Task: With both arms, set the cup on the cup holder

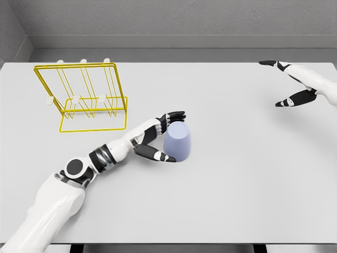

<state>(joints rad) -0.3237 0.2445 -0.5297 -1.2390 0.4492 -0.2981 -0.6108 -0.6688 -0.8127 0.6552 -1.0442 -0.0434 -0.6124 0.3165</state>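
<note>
We're at the grasp: our left hand (pixel 160 138) cups the cup (pixel 177 140), fingers open; next, close, lift toward the holder (pixel 84 97) at ten o'clock. Right hand (pixel 295 84) open, idle.

A pale grey table (pixel 242 200) fills most of the head view, its far edge running along a grey wall and its near edge cutting across the bottom of the picture. Two things stand directly on it. Toward the far left is a yellow wire cup holder (pixel 84 97), an upright frame of thin rods with white-tipped pegs, resting on a rectangular wire base. Near the middle of the table, well apart from the holder and to its right, sits a lavender-blue cup (pixel 178 141), upside down, its wider rim flat on the tabletop and its narrower base upward.
</note>
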